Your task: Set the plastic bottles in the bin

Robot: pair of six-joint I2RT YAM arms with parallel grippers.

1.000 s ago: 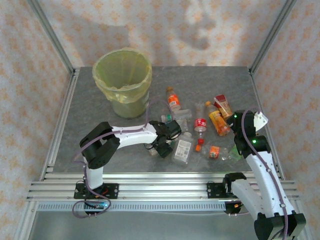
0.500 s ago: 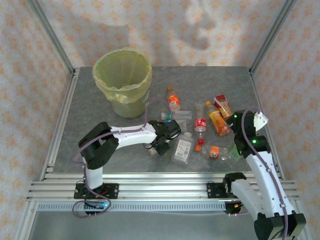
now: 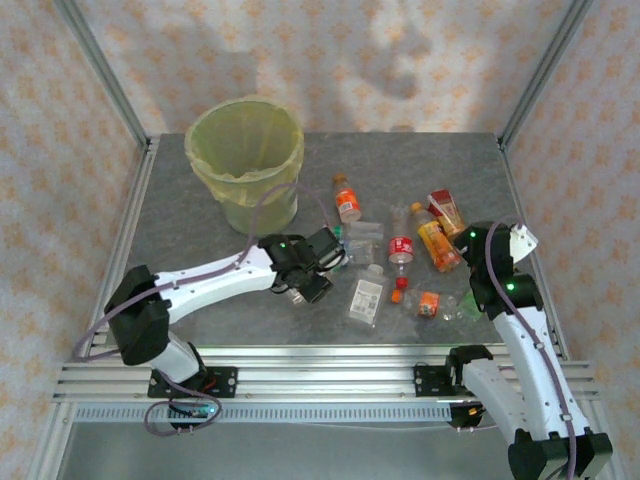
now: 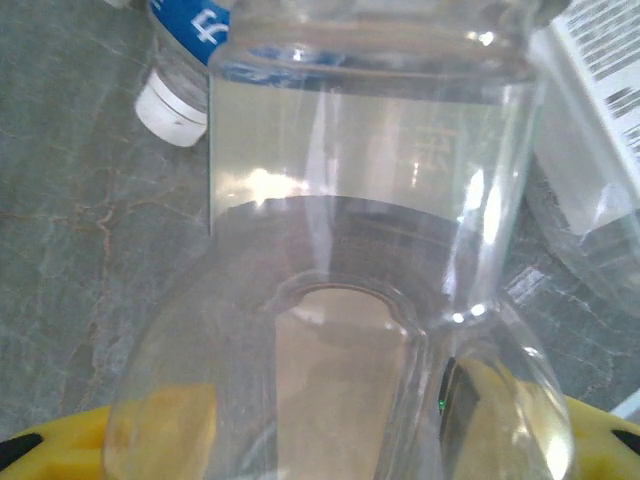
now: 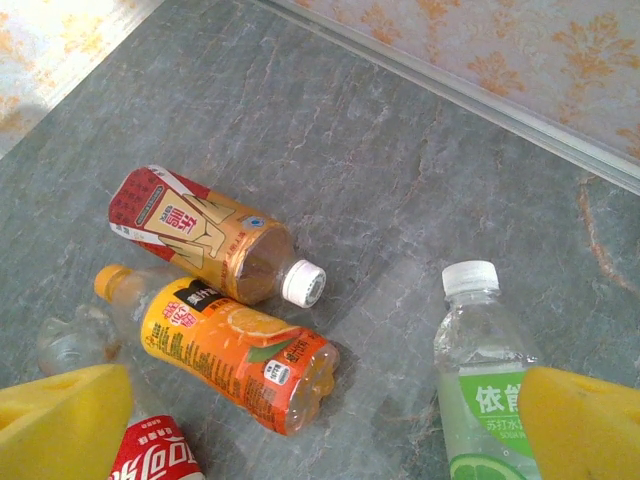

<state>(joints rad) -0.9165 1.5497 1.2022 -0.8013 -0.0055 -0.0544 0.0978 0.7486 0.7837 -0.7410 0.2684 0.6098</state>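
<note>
Left jaws — clamped on a clear bottle [image 4: 370,250]. Right jaws — wide apart; an orange-label bottle [image 5: 235,355] lies on the bench [image 5: 420,170] ahead, between them.

The bin [image 3: 255,205] is lined in translucent yellow-green, the table [image 3: 190,250] under it is grey and veined like marble, and the walls [image 3: 300,50] behind it are cream with an orange floral motif. Right of the bin lie an orange-labelled bottle [image 5: 235,355], a red-and-gold bottle [image 5: 205,235] capped white, a green-and-white labelled bottle [image 5: 485,400] capped white and a red-labelled bottle [image 5: 155,455] lettered white. Nearer the bin are a clear bottle [image 4: 370,250] and a blue-labelled bottle [image 4: 185,60] capped white.
</note>
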